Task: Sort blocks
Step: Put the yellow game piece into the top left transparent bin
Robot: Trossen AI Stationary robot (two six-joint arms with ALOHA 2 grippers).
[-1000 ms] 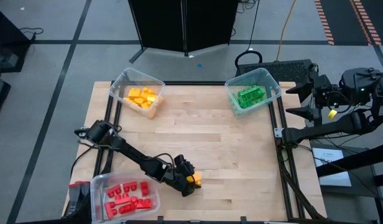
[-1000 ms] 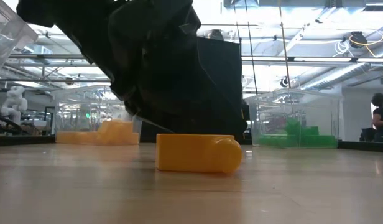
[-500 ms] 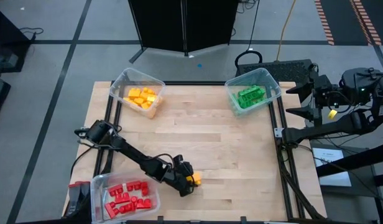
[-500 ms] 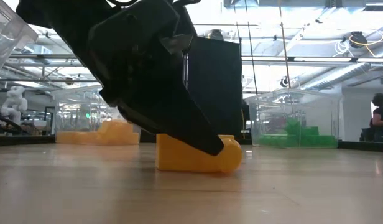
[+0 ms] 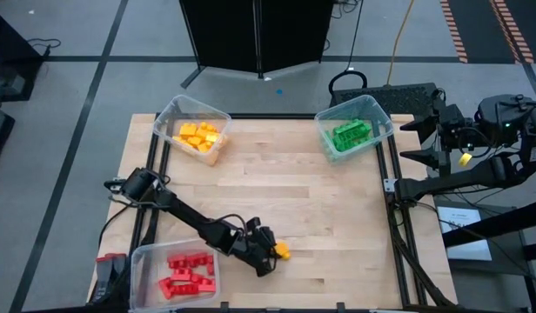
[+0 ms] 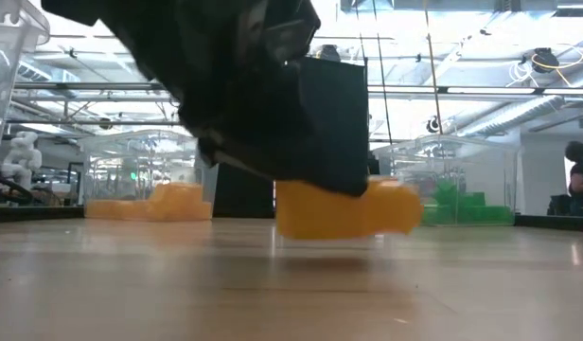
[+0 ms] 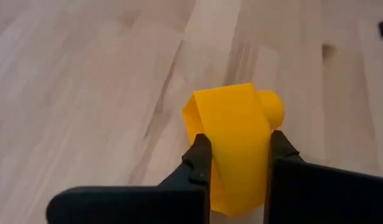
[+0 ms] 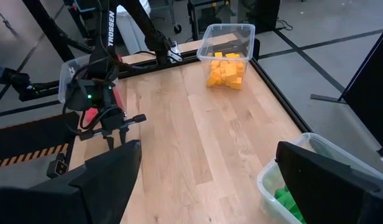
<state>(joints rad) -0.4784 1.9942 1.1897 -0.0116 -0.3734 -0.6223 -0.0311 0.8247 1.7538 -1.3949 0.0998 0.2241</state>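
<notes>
Low in the frame's centre, my left gripper [image 5: 278, 253] pinches a small yellow studded plastic brick [image 7: 236, 130] just above the wooden table [image 5: 294, 183], while my right gripper's jaws stand wide.

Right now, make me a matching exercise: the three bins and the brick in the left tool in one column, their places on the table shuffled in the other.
1. red bin
2. yellow bin
3. green bin
4. yellow brick

A. far right corner
B. near edge, in the left tool
C. near left corner
D. far left corner

Pairs: 1-C, 2-D, 3-A, 4-B
</notes>
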